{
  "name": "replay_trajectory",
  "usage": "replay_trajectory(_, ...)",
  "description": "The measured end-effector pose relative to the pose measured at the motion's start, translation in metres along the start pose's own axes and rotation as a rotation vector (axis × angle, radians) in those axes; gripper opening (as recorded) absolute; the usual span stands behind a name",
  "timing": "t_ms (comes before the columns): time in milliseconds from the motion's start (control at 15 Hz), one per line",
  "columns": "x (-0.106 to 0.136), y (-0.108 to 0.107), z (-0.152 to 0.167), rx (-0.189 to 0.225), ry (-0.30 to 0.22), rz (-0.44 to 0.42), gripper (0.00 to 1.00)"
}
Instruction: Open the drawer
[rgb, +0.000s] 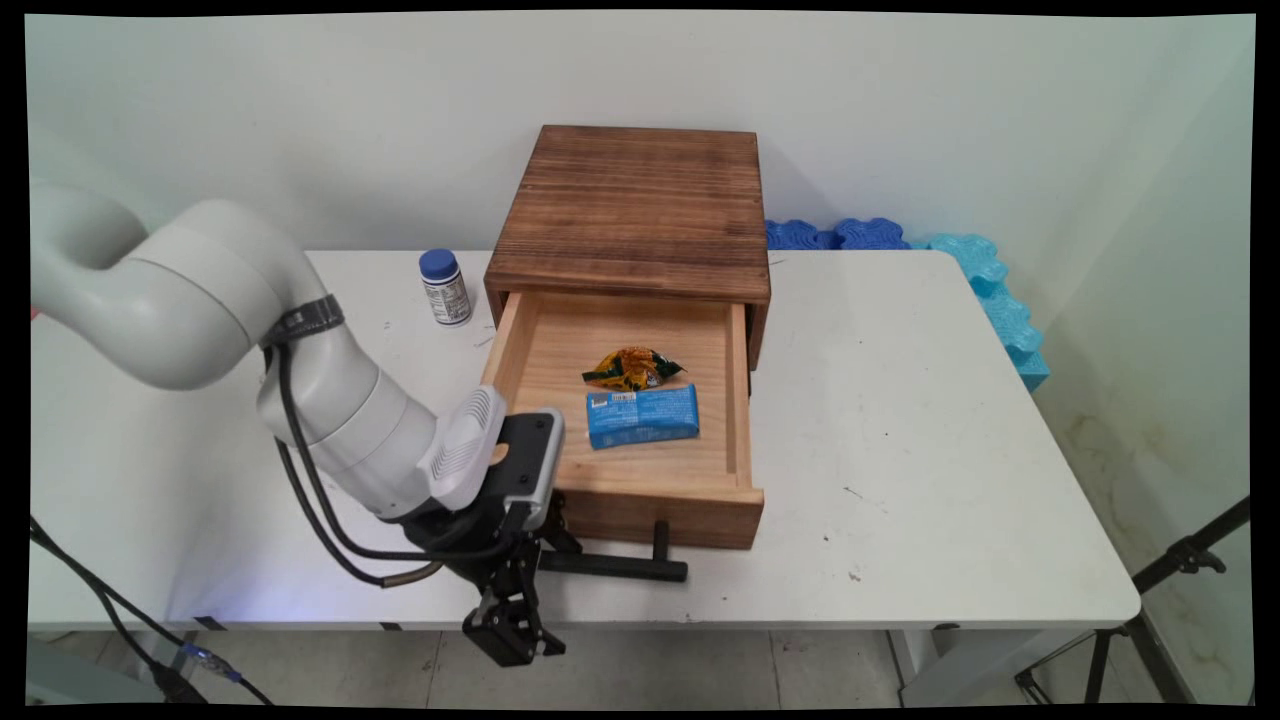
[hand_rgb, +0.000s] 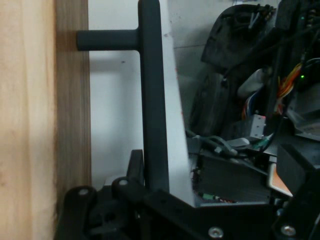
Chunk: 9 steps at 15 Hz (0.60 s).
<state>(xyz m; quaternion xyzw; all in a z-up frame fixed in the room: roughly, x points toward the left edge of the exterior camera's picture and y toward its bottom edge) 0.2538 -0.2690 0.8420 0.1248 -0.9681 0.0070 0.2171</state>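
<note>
Fingers (rgb: 535, 560) at drawer handle (rgb: 612, 566) (arm low).

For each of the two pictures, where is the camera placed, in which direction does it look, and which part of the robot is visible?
Main view: fixed above the table's near side, looking down across it to the wall; shows the white arm and gripper by the open wooden drawer.
Hand view: on the hand, looking along the gripper; black linkage rises from the bottom edge.
Shared: the drawer's black handle and wooden front.

White table (rgb: 900, 420); on it a wooden drawer box (rgb: 630, 210); beside it, a blue-capped bottle (rgb: 445, 288)
</note>
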Motion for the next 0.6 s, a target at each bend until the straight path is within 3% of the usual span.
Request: replay_trajectory(600,0.000,0.018,-0.003,-0.016,0.008,0.007,1.00)
